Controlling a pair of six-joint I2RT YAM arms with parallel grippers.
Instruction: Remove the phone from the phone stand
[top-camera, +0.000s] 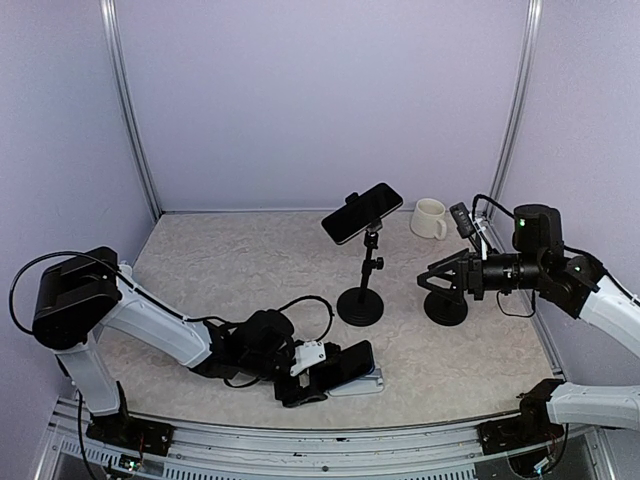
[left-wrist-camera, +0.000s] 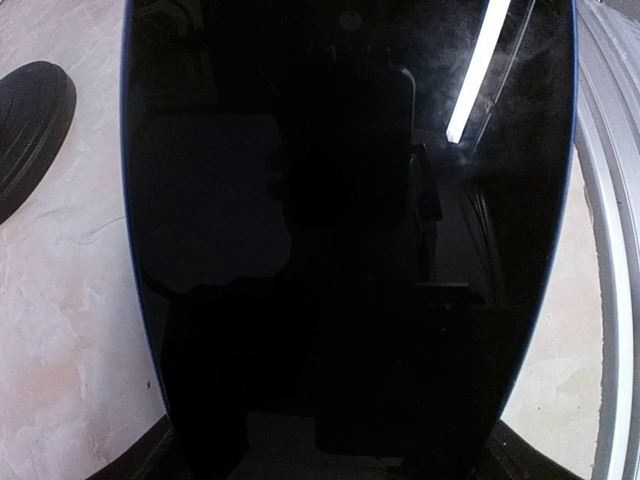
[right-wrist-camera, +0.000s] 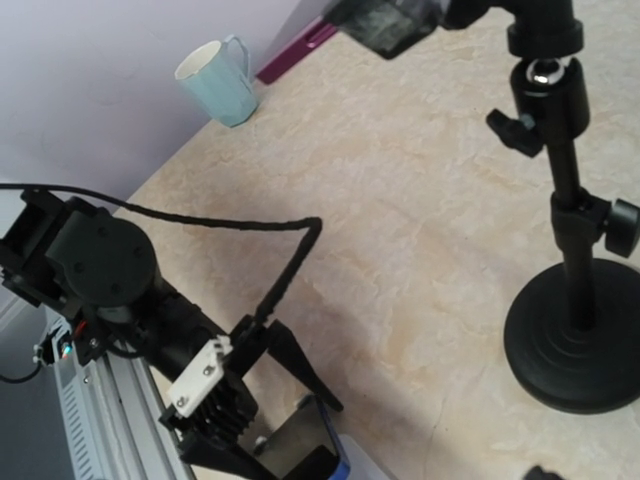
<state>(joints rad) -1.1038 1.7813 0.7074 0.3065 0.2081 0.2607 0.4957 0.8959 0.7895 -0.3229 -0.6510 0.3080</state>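
Left hand (top-camera: 318, 380) holds phone (top-camera: 348, 362), its long axis pointing rightward.

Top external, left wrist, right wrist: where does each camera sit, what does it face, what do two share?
Top external: above, behind the bases, looking down; left arm, right arm show.
Left wrist: close against a dark phone; fingers unclear.
Right wrist: at right, facing left arm, tall stand, mug; fingers unclear.
Shared: mug, top external and right wrist.
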